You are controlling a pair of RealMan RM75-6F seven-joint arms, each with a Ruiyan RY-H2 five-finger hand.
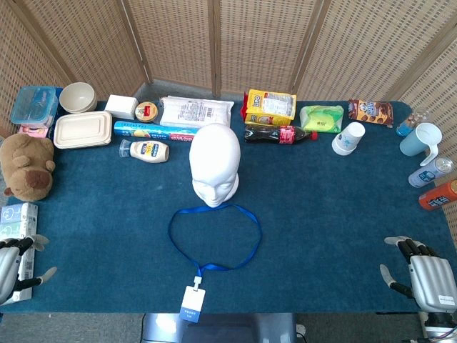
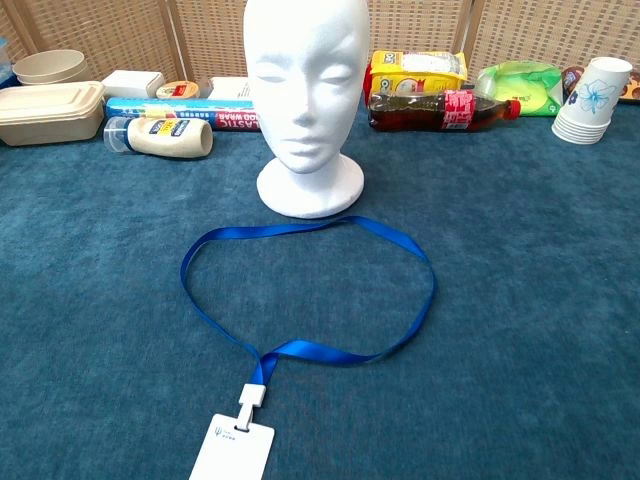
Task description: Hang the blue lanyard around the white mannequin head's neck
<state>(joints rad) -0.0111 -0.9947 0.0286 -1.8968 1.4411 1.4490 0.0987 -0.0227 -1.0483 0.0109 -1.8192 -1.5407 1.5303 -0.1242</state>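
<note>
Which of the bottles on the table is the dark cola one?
The cola bottle lying on its side right of the mannequin head, red-labelled; the mayonnaise bottle is pale.

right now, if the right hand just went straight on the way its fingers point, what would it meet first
The right hand has its fingers pointing roughly toward the robot's left, across the near table. The first thing in that line looks like the blue lanyard, near the right side of its loop. Height above the cloth is unclear, so it might pass over.

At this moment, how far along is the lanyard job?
Nothing done yet: the blue lanyard lies as an open loop on the table, in front of the white mannequin head, with its badge nearest the robot. Nothing in hand: left robot hand and right robot hand are empty at the table corners. Grasping, lifting and hanging remain.
</note>
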